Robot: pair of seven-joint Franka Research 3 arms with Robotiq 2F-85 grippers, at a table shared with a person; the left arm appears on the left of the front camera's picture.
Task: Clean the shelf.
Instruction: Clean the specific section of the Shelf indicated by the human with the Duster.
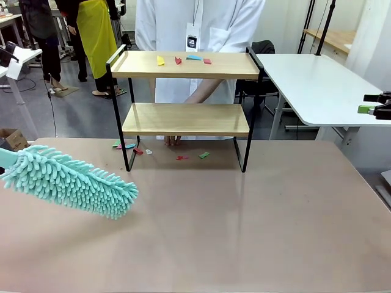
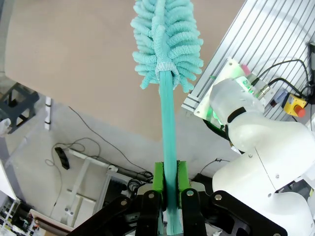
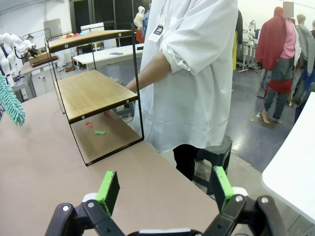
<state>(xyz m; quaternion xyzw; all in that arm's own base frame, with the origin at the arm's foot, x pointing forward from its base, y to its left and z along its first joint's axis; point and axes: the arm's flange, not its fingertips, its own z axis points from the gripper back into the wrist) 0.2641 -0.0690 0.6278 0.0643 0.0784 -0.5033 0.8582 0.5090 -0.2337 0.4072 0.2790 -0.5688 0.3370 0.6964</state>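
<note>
The left hand (image 2: 170, 179) is clamped on the handle of a fluffy teal microfibre duster (image 1: 67, 182), whose head hangs over the left part of the beige table (image 1: 244, 232). The right hand (image 3: 165, 189) gapes wide and empty. The two-tier shelf (image 1: 186, 119), light wooden boards in a thin black metal frame, stands mid far edge. Small coloured scraps (image 1: 183, 60), perhaps paper, dot its top board.

You've got the shelf (image 1: 183, 119) at the far middle of the bench (image 1: 244, 213), paper scraps (image 1: 183, 60) on its top board, more scraps (image 1: 183, 157) on the bench underneath, the duster (image 1: 67, 182) near left, and a person (image 1: 201, 24) right behind the shelf.
</note>
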